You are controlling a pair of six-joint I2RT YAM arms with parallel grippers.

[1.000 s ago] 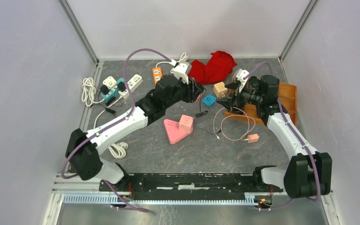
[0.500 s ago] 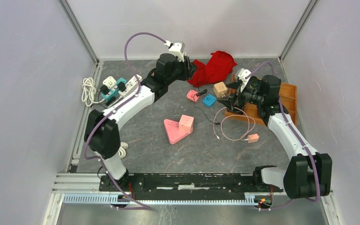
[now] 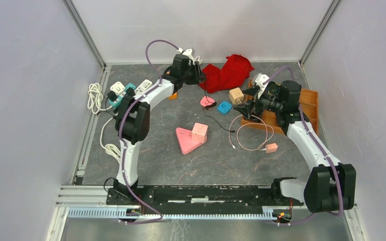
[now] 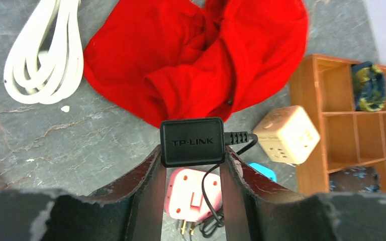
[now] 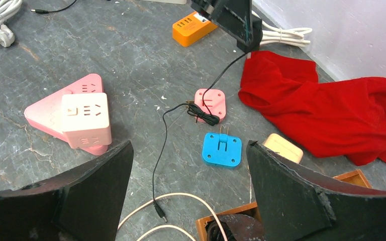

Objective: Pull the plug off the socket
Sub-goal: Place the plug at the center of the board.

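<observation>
- My left gripper point(image 4: 191, 161) pinches a black, boxy plug marked TP-LINK point(image 4: 192, 142). One dark finger presses on each of its side faces, and its labelled face is turned to the wrist camera.
- The plug sits right at my fingertips, held up off the grey stone-patterned surface point(image 4: 55, 135), at the near edge of a crumpled red cloth point(image 4: 196, 55).
- A thin black cord point(image 5: 167, 130) leaves the plug's side and hangs to the surface. It loops by a small pink square adapter point(image 5: 210, 103) that lies flat, prongs out sideways, below the plug.
- In the right wrist view the plug hangs just beside an orange power strip point(image 5: 193, 25) and apart from it.
- My right gripper point(image 5: 190, 145) is spread wide and holds nothing. It hovers above a blue square adapter point(image 5: 221, 149).
- A beige cube socket point(image 4: 286, 133) lies near a wooden compartment tray point(image 4: 306, 100), and a coiled white cable point(image 4: 45, 55) lies left of the cloth.
</observation>
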